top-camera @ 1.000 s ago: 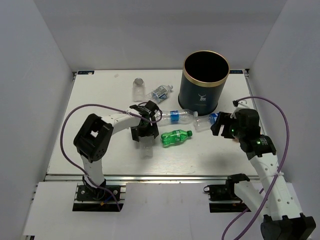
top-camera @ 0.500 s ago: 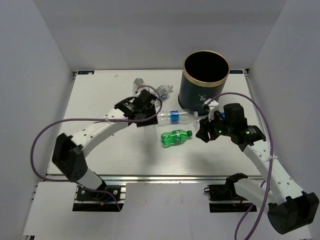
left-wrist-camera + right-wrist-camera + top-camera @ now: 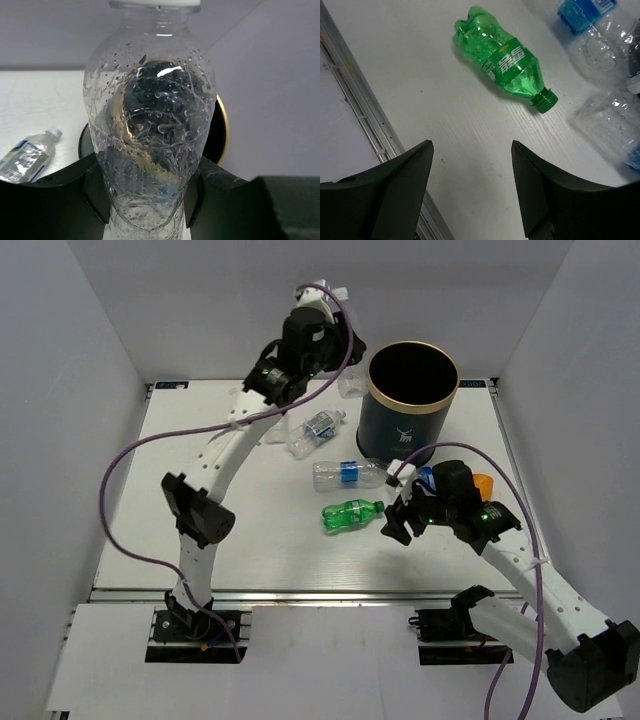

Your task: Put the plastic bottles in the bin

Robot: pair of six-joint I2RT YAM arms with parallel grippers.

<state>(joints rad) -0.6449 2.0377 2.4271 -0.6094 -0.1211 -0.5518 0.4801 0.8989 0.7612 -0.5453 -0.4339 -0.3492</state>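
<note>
Moved: the left arm has lifted from the middle of the table (image 3: 200, 530) to its far edge, and the right arm has eased nearer the green bottle (image 3: 352, 512).
Left gripper (image 3: 149, 195): pinching a clear bottle (image 3: 150, 125) by its lower body. The bottle is beaded with droplets and its cap end points up.
Right gripper (image 3: 471, 152): fingers spread and holding nothing, hovering above bare table with the green bottle just ahead.
Bin (image 3: 405, 435): upright at the far edge, toward the far right corner, with its mouth unobstructed.
Held bottle's place: raised just beside the bin's left rim. From above it looks short of the opening, not over it.
Left on the table: the green bottle near the middle, a blue-labelled bottle (image 3: 345, 474) between it and the bin's foot, and other clear bottles near the far edge and by the right arm.
Step in hand: carrying the clear bottle to the bin.
Next move: it probably calls for shifting the bottle right until it hangs fully over the mouth, then letting go. Releasing too soon could bounce it off the rim.
After that: the right gripper looks set to lower onto the green bottle.
</note>
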